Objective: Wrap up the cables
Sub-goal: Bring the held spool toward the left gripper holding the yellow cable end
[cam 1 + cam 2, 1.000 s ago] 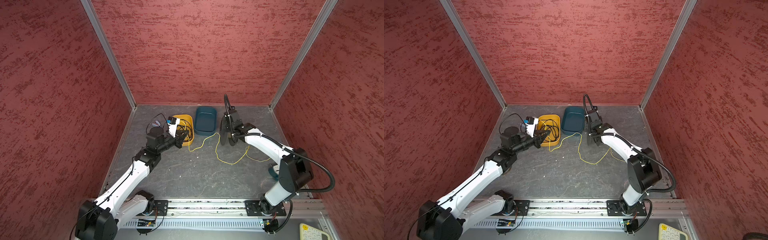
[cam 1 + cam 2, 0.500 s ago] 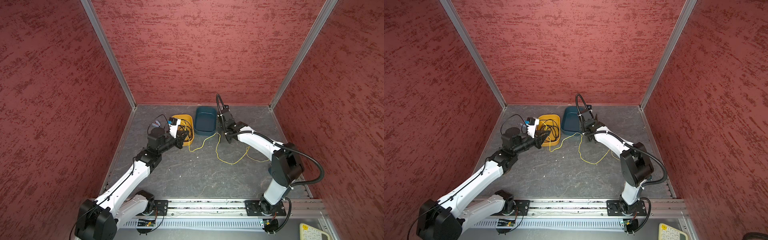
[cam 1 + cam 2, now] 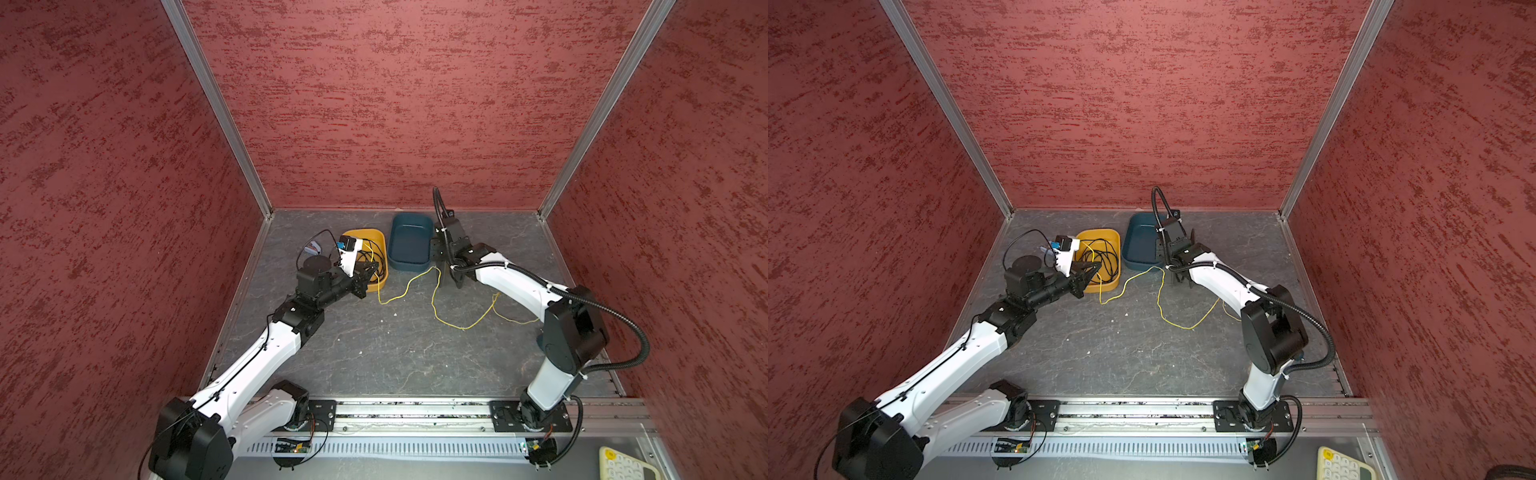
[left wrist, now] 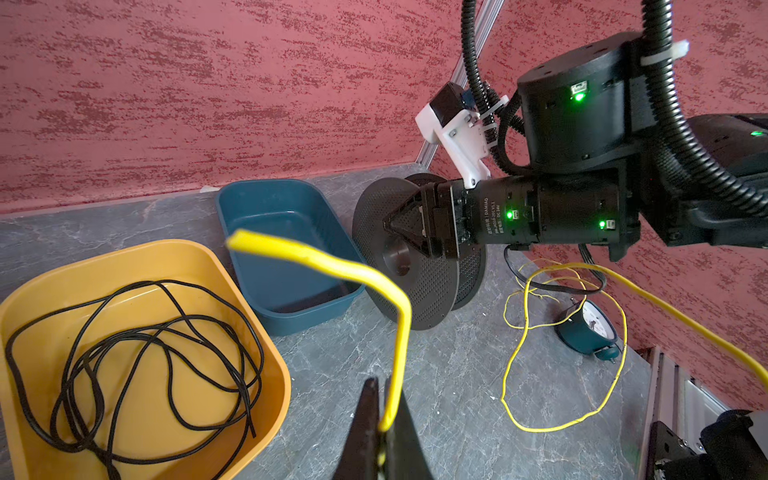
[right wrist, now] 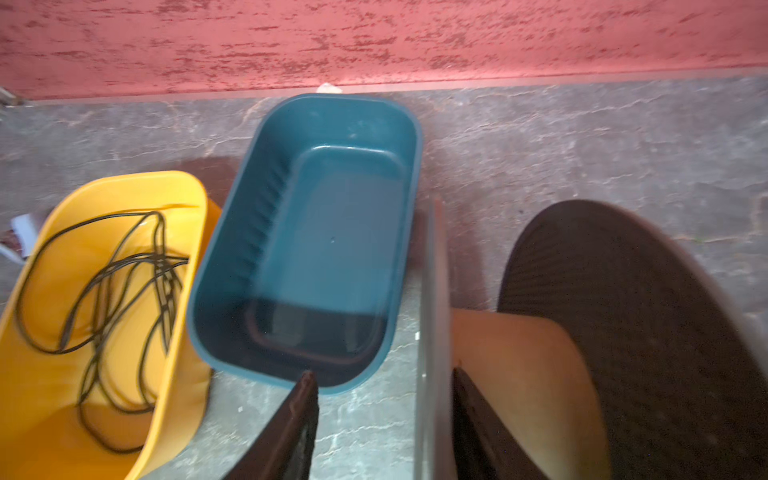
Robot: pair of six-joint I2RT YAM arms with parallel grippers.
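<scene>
Since the left gripper (image 4: 384, 399) is pinched fully shut on the end of the yellow cable (image 4: 401, 316) at the yellow tray's (image 3: 376, 239) near right corner, with the slack looping across the middle floor, keep it taut. The right gripper (image 5: 382, 374) straddles the black spool's (image 4: 419, 291) flange, jaws apart and clamping nothing; it should seat squarely first. The blue tray (image 3: 409, 262) crowds the spool's left; the near floor is open.

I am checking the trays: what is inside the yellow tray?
Loose black cord lies in the yellow tray. In a top view the left end effector covers one side.
</scene>
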